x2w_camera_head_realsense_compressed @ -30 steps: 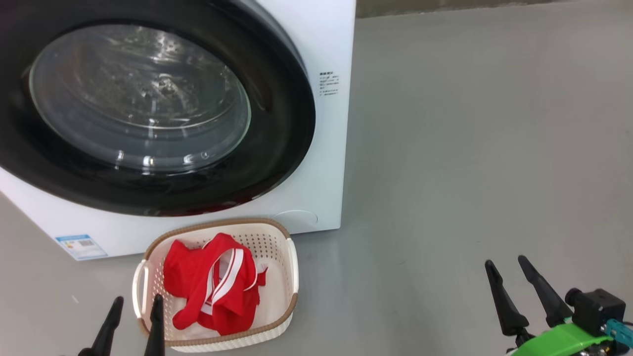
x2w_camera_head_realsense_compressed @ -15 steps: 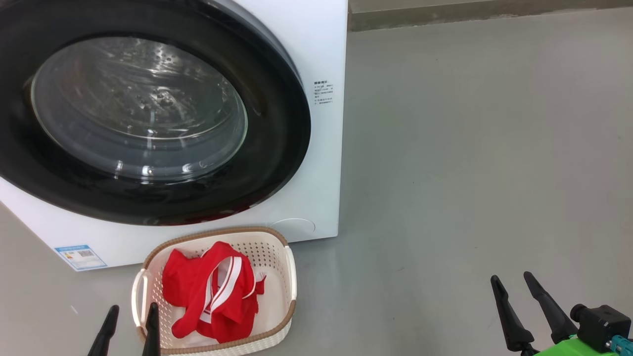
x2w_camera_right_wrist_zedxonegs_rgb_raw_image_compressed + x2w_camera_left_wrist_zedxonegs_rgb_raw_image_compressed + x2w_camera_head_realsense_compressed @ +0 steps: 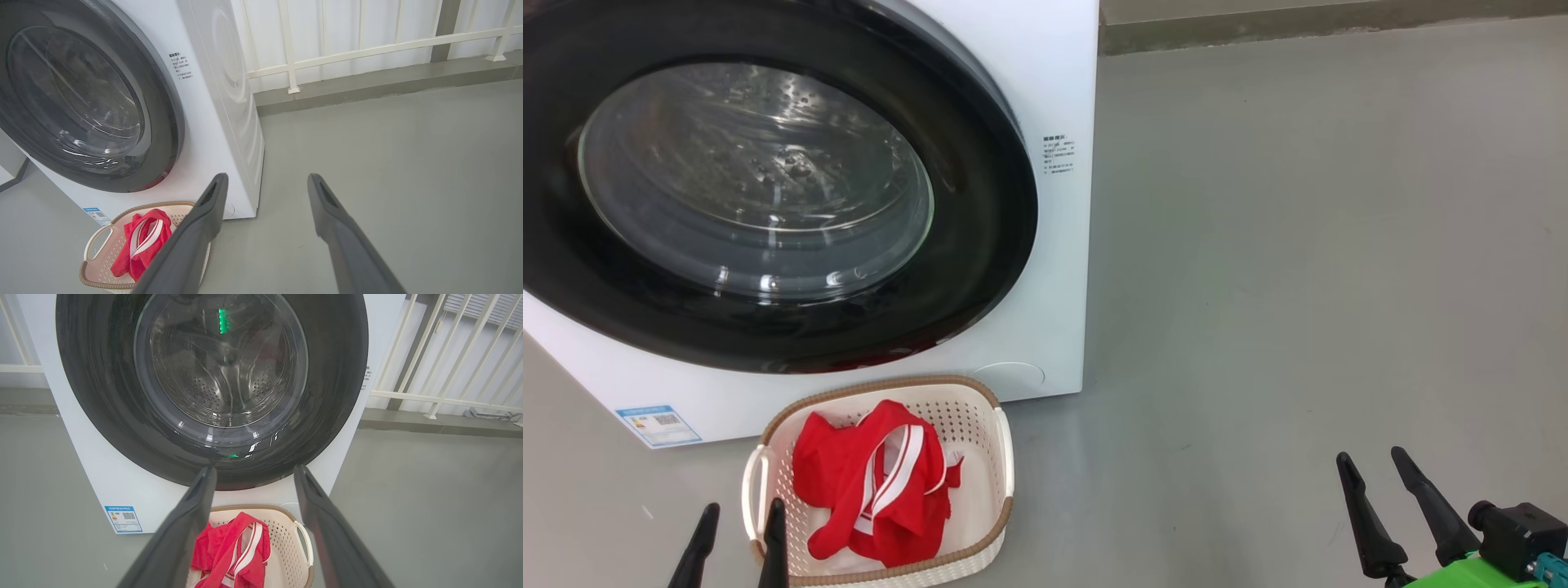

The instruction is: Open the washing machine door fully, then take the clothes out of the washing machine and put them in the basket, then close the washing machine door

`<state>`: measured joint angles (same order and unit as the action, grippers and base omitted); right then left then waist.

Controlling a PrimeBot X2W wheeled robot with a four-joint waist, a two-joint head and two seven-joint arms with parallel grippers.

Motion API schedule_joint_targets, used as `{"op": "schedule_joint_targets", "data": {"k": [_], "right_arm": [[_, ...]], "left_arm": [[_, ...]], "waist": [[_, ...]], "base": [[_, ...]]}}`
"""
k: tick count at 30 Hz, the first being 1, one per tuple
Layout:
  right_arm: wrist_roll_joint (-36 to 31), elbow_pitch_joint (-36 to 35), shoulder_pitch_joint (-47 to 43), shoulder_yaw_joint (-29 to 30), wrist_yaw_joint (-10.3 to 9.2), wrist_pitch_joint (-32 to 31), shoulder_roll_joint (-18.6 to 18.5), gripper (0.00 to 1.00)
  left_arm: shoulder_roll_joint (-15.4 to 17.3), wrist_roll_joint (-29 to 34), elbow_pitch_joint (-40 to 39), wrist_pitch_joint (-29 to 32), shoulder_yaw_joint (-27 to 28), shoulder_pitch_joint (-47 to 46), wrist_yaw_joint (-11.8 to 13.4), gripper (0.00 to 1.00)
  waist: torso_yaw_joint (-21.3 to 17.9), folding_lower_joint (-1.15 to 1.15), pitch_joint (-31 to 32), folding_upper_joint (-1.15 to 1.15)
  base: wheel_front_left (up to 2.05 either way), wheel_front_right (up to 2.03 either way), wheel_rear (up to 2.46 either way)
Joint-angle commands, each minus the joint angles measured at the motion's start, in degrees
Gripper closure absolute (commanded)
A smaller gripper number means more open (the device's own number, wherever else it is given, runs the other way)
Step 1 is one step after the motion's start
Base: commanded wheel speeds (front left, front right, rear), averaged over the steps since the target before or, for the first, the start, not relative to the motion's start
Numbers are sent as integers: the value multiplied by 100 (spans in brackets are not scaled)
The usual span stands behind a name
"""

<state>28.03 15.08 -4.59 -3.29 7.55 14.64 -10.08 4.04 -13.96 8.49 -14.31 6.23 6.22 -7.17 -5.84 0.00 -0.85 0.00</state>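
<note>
Open floor (image 3: 1298,286) right of washing machine (image 3: 1054,310), basket (image 3: 968,412) before it

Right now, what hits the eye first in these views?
The door, a huge glossy black ring around clear glass, is shut on the white washer and takes up the head view's upper left. Next come the red clothes, heaped in the cream basket on the grey floor right in front of the washer. The left gripper and right gripper hang open and empty at the bottom corners.
</note>
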Motion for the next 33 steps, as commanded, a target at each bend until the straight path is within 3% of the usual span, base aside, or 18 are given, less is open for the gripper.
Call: {"op": "schedule_joint_targets", "data": {"k": [1, 10, 11, 18, 22, 33], "right_arm": [[-69, -138, 29, -102, -6, 36, -89, 0], [-75, -143, 50, -113, -6, 36, -77, 0], [1, 0, 0, -2, 0, 0, 19, 100], [149, 287, -19, -47, 0, -42, 188, 100], [362, 267, 9, -18, 0, -102, 198, 100], [940, 237, 110, 55, -1, -273, 231, 100]], "left_arm": [[41, 86, -165, -69, 218, -51, -32, 0], [14, 95, -174, -69, 233, -61, -32, 0], [-17, 31, -21, 0, 20, 16, 0, 100], [-137, -133, 301, 78, -21, 38, 8, 100], [-136, -386, 303, 148, -22, 2, 7, 100], [-134, -1075, 328, 318, -27, -113, 3, 100]], "waist": [[0, 0, -2, 0], [-12, 0, -20, 0], [-12, 0, -20, 0], [-6, 1, -19, 0], [19, 13, -3, 0], [72, 0, -8, 0]], "base": [[0, 0, 0], [0, 0, 0], [0, 0, 0], [0, 0, 0], [0, 0, 0], [0, 0, 0]]}}
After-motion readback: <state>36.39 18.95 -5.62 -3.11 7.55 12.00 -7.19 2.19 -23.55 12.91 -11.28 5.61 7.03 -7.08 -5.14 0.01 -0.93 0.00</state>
